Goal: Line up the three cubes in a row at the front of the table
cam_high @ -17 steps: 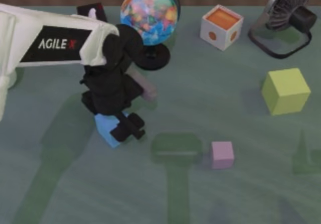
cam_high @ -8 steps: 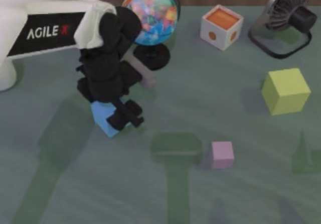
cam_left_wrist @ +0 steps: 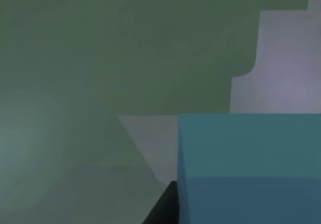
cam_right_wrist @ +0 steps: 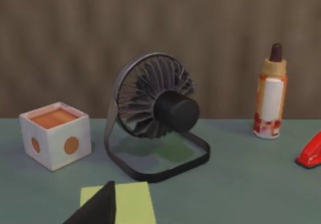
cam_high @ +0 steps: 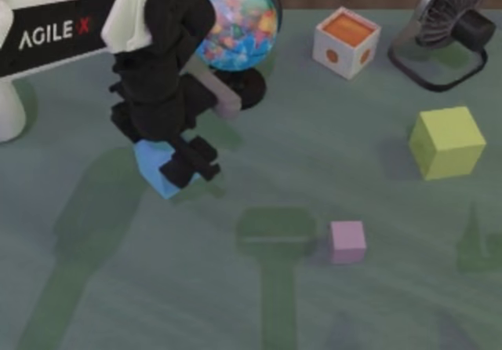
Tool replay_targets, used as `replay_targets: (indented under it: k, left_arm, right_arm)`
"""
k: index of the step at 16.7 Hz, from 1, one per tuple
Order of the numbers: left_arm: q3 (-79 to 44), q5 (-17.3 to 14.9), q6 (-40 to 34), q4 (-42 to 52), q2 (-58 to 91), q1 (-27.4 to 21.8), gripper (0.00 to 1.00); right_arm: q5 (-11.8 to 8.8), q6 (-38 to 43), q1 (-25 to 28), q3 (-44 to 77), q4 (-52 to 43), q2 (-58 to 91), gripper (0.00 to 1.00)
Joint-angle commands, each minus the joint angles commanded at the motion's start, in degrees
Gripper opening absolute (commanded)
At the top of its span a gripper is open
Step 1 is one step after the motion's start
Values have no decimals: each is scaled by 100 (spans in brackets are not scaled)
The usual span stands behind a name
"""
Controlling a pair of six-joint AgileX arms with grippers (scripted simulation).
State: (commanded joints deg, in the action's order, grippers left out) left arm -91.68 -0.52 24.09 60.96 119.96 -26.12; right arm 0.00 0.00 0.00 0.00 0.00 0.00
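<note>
My left gripper [cam_high: 187,162] is shut on the light-blue cube [cam_high: 155,171] and holds it above the table [cam_high: 329,154] at the left, in front of the globe. In the left wrist view the light-blue cube [cam_left_wrist: 251,169] fills the near corner, with one dark fingertip [cam_left_wrist: 163,209] against its side. The small pink-lilac cube [cam_high: 347,242] rests at the middle front. The large yellow-green cube [cam_high: 447,142] sits at the right. My right arm is out of the top view; a dark part of my right gripper [cam_right_wrist: 100,206] shows over the yellow-green cube [cam_right_wrist: 133,204].
A globe [cam_high: 235,24] stands at the back, close behind my left arm. At the back right are a white box with an orange top [cam_high: 346,41] and a black fan [cam_high: 447,28]. A bottle [cam_right_wrist: 271,98] and a red object [cam_right_wrist: 311,151] lie beyond the fan.
My left arm has moved back and to the left with the light-blue cube in its grip. The pink-lilac and yellow-green cubes have not moved.
</note>
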Motion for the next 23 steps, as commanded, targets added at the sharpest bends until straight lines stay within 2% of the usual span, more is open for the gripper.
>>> replay_targets:
  k: [3,9,11,18,23]
  left_arm:
    - [-149,-9,233,104,76,-233,0]
    - [-855,-19,1568,562,300,-1718,0]
    - [-1002,-23,1870,667,333,-2022,0]
    - [-944,-25,1939,577,345,-2073,0]
    - [-343,-28,1940,-334,635,-2078,0]
  right_arm:
    - [0,0,0,0,0,0,100]
    - [0,0,0,0,0,0,100]
    - [0,0,0,0,0,0,100]
    - [0,0,0,0,0,0,100]
    - [0,0,0,0,0,0,100]
